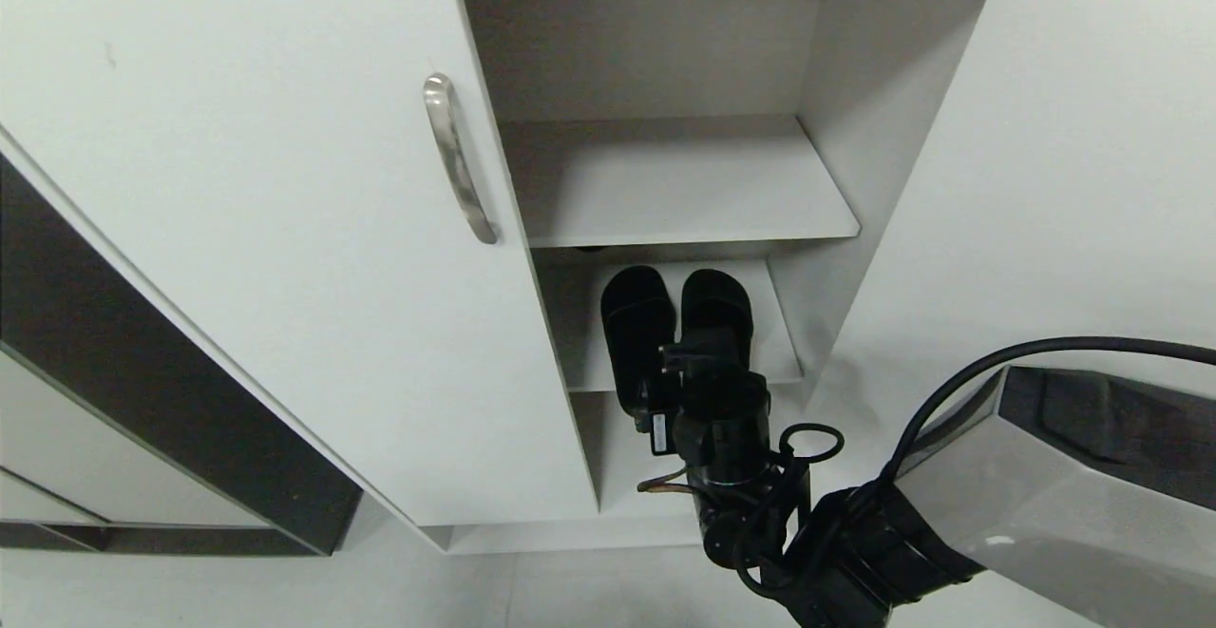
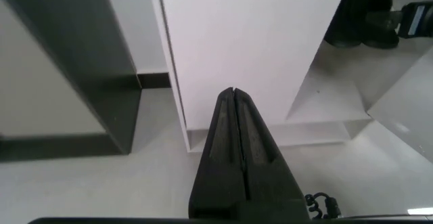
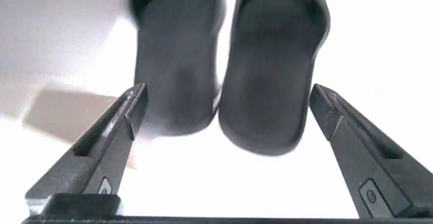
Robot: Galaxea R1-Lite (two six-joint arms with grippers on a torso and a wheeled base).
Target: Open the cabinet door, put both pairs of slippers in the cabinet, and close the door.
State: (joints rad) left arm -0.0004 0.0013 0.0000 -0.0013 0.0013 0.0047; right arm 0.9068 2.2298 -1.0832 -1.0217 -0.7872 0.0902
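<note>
My right gripper [image 1: 698,359] sits spread wide, holding nothing, at the heels of the slippers [image 1: 638,310], frame centre, on the shelf [image 1: 781,324]; that pair looks delivered. My left gripper [image 2: 233,99] is pinched closed, empty.

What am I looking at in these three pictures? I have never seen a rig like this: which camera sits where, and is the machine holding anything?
This is a two-armed robot facing a white cabinet. The wide picture comes from a camera on its head, looking down. The other two come from cameras on its wrists, each looking along that arm's own gripper. The cabinet's right door stands open and its left door is closed. A pair of black slippers lies side by side on the second shelf down. The right gripper is open, with one finger on either side of the slippers' heels, and clamps nothing. The left gripper is shut and empty, low in front of the closed door.
</note>
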